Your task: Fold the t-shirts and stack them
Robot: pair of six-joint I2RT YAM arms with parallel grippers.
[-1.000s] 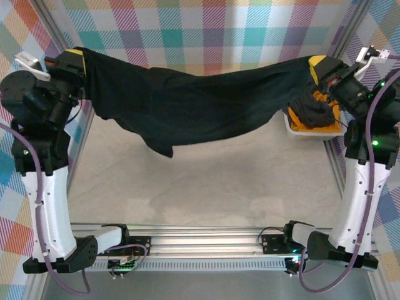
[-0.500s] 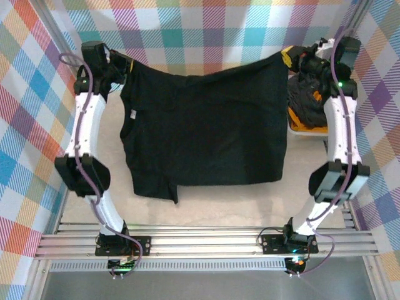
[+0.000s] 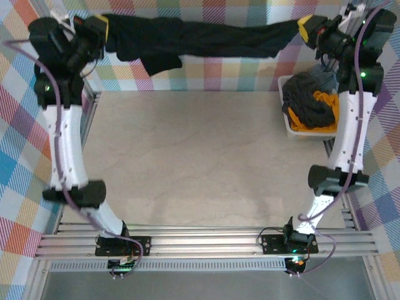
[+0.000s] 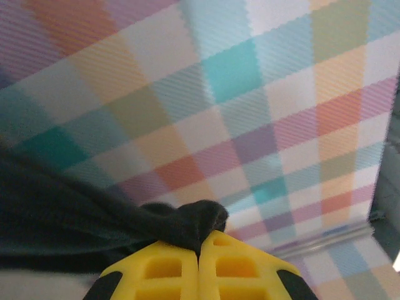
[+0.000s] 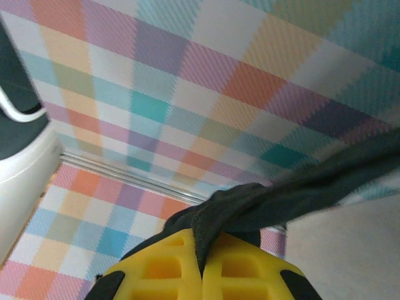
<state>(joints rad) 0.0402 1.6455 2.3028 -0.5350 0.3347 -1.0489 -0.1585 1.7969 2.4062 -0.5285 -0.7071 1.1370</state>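
T-shirt [image 3: 212, 37] between left hand [image 3: 103, 28], right hand [image 3: 306, 26]

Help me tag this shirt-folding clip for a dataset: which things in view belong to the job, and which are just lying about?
Part of the job: black t-shirt, stretched in the air between the shut left fingers and right fingers; grey and orange shirts heaped in the tub.
Just lying about: white tub, table, plaid backdrop.
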